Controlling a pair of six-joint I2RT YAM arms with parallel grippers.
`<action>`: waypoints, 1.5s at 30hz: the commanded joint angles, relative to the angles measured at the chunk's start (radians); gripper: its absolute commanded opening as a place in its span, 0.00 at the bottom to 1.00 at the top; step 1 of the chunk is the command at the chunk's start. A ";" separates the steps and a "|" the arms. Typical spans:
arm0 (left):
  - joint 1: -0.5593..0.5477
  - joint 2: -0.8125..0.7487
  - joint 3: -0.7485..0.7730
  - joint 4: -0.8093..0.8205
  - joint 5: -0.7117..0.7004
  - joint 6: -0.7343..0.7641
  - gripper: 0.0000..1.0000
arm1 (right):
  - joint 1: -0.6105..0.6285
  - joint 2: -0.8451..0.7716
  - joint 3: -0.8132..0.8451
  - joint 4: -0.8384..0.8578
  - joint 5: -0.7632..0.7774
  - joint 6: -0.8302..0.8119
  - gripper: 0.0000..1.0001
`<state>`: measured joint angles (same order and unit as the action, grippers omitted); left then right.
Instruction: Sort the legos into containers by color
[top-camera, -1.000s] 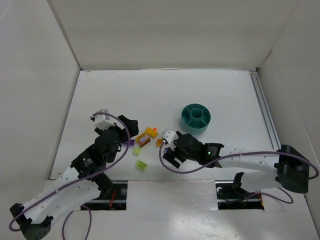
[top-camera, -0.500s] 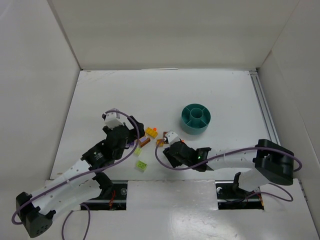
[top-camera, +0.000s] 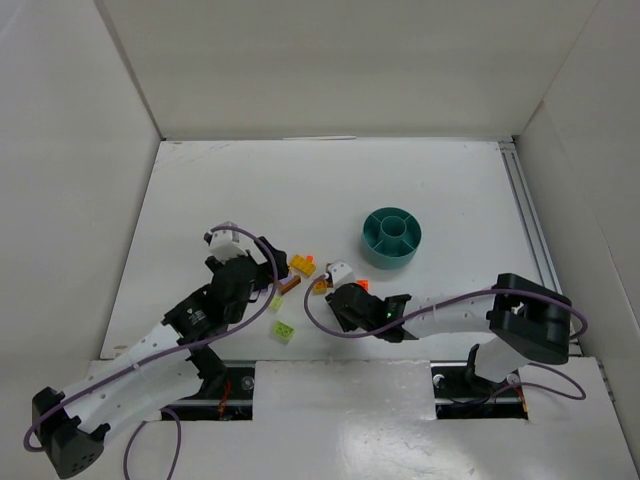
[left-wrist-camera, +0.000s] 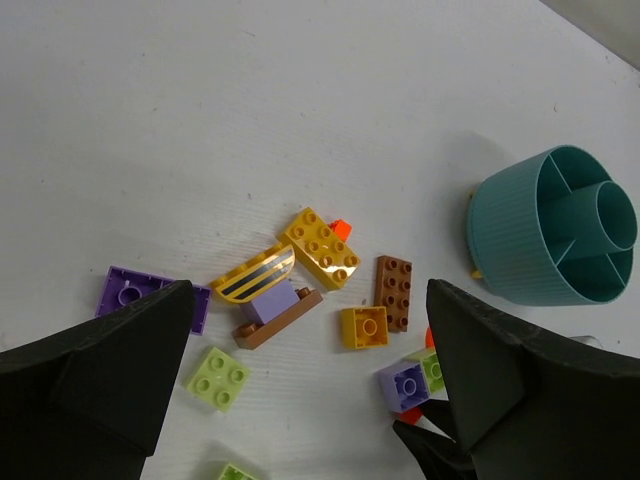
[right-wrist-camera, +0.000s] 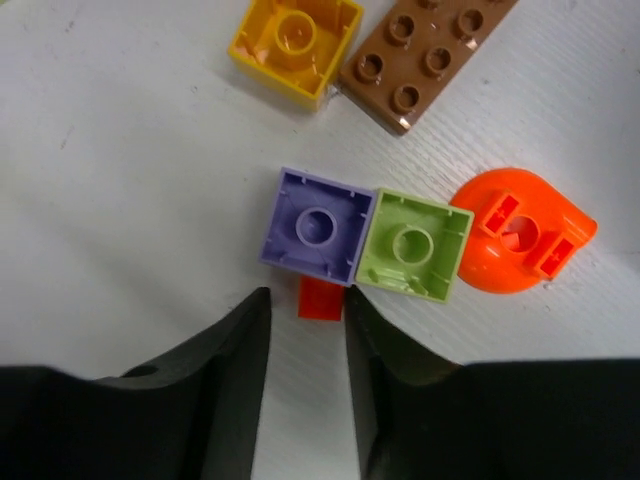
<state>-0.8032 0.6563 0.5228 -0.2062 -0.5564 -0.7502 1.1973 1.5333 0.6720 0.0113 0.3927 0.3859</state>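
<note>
Two grippers lean over one loose scatter of legos (top-camera: 298, 268) on the white table (top-camera: 330, 190), well apart from the teal bowl (top-camera: 385, 258); no brick shows in the compartments in view. The right gripper (right-wrist-camera: 307, 300) is down at the table, jaws standing narrow around a small red piece (right-wrist-camera: 320, 297) that lies just beside a purple brick (right-wrist-camera: 315, 225). The piece sits in the gap, nearer one finger, and I cannot tell whether it is pinched. That low, tight stance suits so tiny a target: the purple brick, a lime brick (right-wrist-camera: 413, 245) and an orange rounded piece (right-wrist-camera: 522, 232) form a touching row right ahead, and wider jaws would likely shove them. The left gripper (left-wrist-camera: 308, 295) hangs above the pile with its jaws spread wide and nothing between them, probably to straddle a brick such as the striped yellow one (left-wrist-camera: 255, 275). Sorting looks barely begun.
</note>
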 joint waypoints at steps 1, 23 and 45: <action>-0.002 -0.021 -0.006 0.025 -0.013 -0.005 1.00 | 0.002 0.028 0.031 0.030 0.002 0.011 0.36; -0.002 -0.029 -0.026 0.065 0.042 0.032 1.00 | 0.002 -0.395 0.038 -0.069 0.066 -0.235 0.13; -0.002 0.350 0.029 0.263 0.463 0.233 1.00 | -0.524 -0.397 0.156 -0.195 -0.066 -0.430 0.18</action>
<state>-0.8032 0.9737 0.5045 0.0082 -0.1535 -0.5488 0.6922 1.1347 0.8070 -0.2237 0.3954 -0.0154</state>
